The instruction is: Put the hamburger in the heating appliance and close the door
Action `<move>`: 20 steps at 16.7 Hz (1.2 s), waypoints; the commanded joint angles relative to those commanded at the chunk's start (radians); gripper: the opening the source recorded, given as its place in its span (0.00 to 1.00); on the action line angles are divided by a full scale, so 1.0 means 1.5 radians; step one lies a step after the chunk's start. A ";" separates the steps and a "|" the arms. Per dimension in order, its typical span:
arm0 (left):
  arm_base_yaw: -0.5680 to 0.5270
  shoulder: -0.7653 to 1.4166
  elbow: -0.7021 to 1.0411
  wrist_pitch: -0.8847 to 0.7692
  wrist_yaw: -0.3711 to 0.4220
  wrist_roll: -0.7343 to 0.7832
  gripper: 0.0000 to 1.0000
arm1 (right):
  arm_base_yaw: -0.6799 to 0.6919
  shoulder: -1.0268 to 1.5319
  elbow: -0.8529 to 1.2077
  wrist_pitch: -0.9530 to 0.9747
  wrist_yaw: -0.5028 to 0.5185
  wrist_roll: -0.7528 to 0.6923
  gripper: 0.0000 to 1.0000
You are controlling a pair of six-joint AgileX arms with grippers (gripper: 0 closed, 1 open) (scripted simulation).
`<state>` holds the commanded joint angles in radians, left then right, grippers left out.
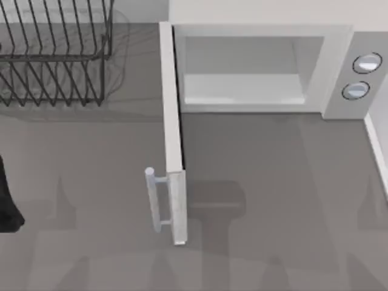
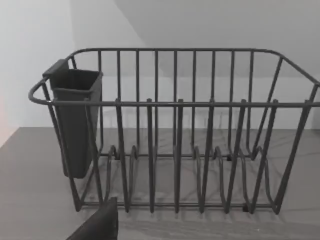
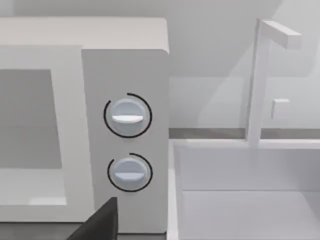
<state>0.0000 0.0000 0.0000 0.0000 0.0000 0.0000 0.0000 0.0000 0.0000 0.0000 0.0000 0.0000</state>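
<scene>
From above, the white boxy microwave (image 1: 260, 66) sat at one o'clock, its pale cavity bare; its door (image 1: 172, 130) stood swung wide toward six, bar handle (image 1: 155, 199) outward. The left wrist view faced a black wire rack (image 2: 175, 130). The right wrist view showed two round knobs (image 3: 128, 116)

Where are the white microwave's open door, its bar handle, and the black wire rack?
White microwave's open door (image 1: 172, 109): top view, on the panel's upper edge.
Light cylindrical bar handle (image 1: 156, 203): top view, midway along the bar.
Black wire rack (image 2: 175, 103): left wrist view, on the front top rail.
</scene>
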 joint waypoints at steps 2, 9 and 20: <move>0.000 0.000 0.000 0.000 0.000 0.000 1.00 | 0.000 0.001 0.001 -0.001 0.000 -0.001 1.00; 0.000 0.000 0.000 0.000 0.000 0.000 1.00 | -0.036 0.201 0.130 -0.171 0.000 -0.190 1.00; 0.000 0.000 0.000 0.000 0.000 0.000 1.00 | -0.121 0.781 0.428 -0.597 -0.002 -0.667 1.00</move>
<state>0.0000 0.0000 0.0000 0.0000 0.0000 0.0000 -0.1817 1.1719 0.6421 -0.8962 -0.0034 -1.0005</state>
